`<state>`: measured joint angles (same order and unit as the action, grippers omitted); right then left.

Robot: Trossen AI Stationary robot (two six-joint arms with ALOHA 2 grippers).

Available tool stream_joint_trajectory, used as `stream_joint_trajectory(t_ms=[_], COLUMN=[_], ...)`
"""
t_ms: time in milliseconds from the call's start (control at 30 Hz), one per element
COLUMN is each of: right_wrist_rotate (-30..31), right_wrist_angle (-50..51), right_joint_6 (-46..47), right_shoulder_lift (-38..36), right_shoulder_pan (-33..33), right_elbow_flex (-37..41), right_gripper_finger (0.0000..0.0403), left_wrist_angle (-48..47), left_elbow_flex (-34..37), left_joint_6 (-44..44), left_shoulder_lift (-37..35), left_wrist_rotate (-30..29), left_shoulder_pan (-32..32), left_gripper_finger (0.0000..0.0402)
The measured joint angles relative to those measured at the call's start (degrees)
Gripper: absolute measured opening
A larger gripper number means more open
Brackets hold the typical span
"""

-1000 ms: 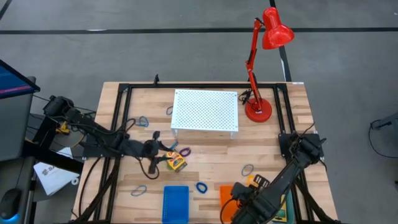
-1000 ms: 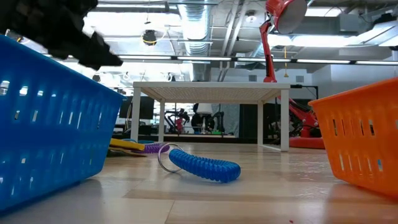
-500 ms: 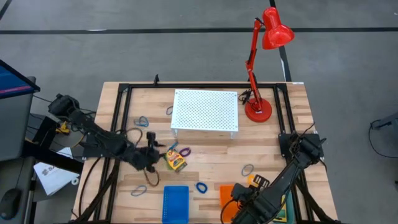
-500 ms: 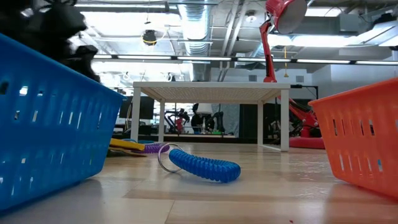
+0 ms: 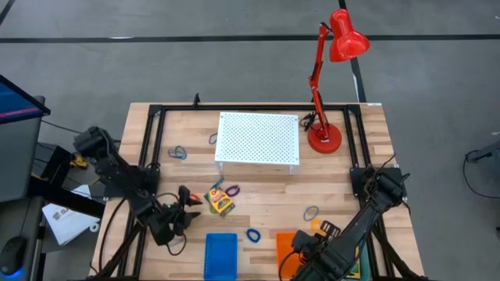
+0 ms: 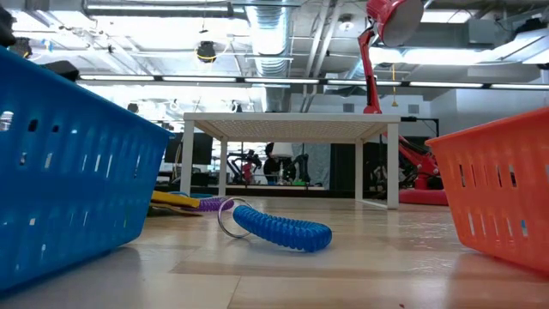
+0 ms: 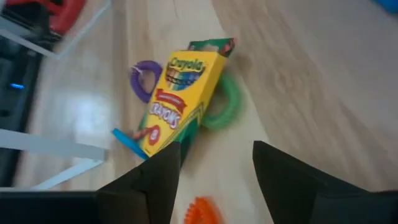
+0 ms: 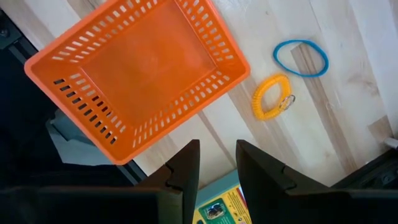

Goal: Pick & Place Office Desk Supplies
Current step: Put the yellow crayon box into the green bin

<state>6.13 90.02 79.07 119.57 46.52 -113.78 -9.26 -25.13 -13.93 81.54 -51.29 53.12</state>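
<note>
The left pincer (image 5: 190, 200) hung low over the table (image 5: 344, 195), its two fingers spread apart and nothing between them. Just ahead of it lay the crayon box (image 7: 177, 93), flat on the wood and turned a little askew, resting on a green coil loop (image 7: 222, 109), with a purple loop (image 7: 144, 79) beside it and an orange loop (image 7: 202, 210) nearer to the pincer. The blue basket (image 5: 220, 255) stood toward the front edge of the table, the orange basket (image 8: 137, 74) to its right.

To do this step well, the pincer should probably come down with one finger on each long side of the box, so that the flat faces are squeezed and not the corners. Because the box lay partly on the green loop, it may rock or slide; a slow closing and a straight lift would keep the loop from being dragged along. The purple loop should stay outside the fingers.

The right pincer (image 8: 214, 163) waited above the orange basket; its fingers stood a little apart and most likely held a yellow-green package. A yellow coil loop (image 8: 270, 98) and a blue loop (image 8: 301, 58) lay near that basket.

On the box the word "Crayola" was printed at the top and "CRAYONS" on a red band below; the smaller print was not legible. The yellow-green package (image 8: 221, 208) at the right pincer carried writing too blurred to read.
</note>
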Motion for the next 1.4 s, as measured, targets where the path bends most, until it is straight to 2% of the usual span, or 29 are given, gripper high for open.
stream_joint_trajectory(t_ms=[67,300,467,700,967,1167,1400], right_wrist_rotate=[0.23,0.4,0.41,0.4,0.42,0.42,0.42], right_wrist_angle=[0.0,0.0,0.0,0.0,0.0,0.0,0.0], right_joint_6=[0.02,0.02,0.02,0.48,0.5,0.5,0.53], right_shoulder_lift=[0.0,0.0,0.0,0.0,0.0,0.0,0.0], right_shoulder_pan=[0.0,0.35,0.34,0.52,0.83,0.83,0.92], right_elbow_flex=[0.0,0.0,0.0,0.0,0.0,0.0,0.0], right_gripper_finger=[0.0101,0.0101,0.0101,0.0101,0.0101,0.0101,0.0101], left_wrist_angle=[0.12,0.67,0.6,1.22,5.11,5.64,8.57], left_elbow_flex=[-0.63,-1.51,-1.39,-1.41,-1.32,-1.26,-1.13], left_joint_6=[0.19,0.34,1.32,5.55,12.19,11.88,11.82], left_shoulder_lift=[2.37,7.99,7.8,7.6,7.64,7.69,7.86], left_wrist_rotate=[-1.95,-2.53,-2.96,2.07,2.68,5.05,3.59], left_shoulder_pan=[-0.41,-3.4,-6.74,-12.1,-16.1,-18.1,-18.32], left_gripper_finger=[0.02,0.0209,0.0205,0.0202,0.0188,0.0136,0.0025])
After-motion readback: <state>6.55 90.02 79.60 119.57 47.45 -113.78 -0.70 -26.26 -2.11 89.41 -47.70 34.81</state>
